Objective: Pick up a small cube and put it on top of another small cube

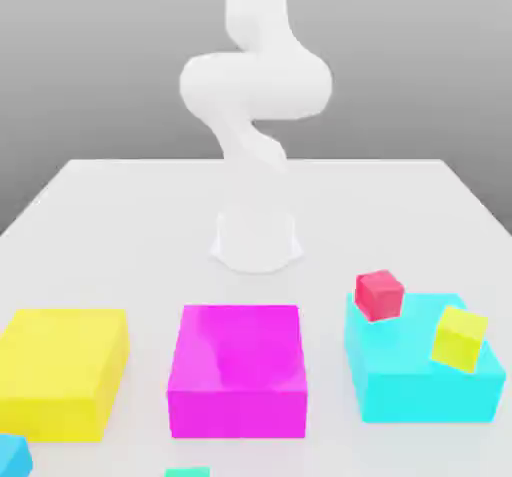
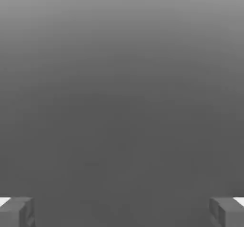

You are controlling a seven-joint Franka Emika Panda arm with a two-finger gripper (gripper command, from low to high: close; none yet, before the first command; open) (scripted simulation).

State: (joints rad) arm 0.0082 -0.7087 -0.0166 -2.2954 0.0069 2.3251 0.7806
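Note:
The top of a small teal-green cube (image 1: 187, 472) peeks in at the bottom edge of the exterior view, just in front of the magenta block; the rest of it is cut off. A small red cube (image 1: 379, 294) sits tilted on the back corner of the large cyan block (image 1: 420, 385), and a small yellow cube (image 1: 459, 338) sits tilted on that block's right side. In the hand view my gripper (image 2: 122, 212) is open, its two grey fingertips (image 2: 18, 212) far apart with nothing between them, facing plain grey background. The white arm (image 1: 255, 85) rises from its base and leaves the frame at the top.
Three large blocks stand in a row near the front of the white table (image 1: 120, 205): yellow (image 1: 62, 370) at the exterior view's left, magenta (image 1: 238, 368) in the middle, cyan at the right. A blue block's corner (image 1: 12, 455) shows at the bottom left. The arm's base (image 1: 257, 240) stands behind them.

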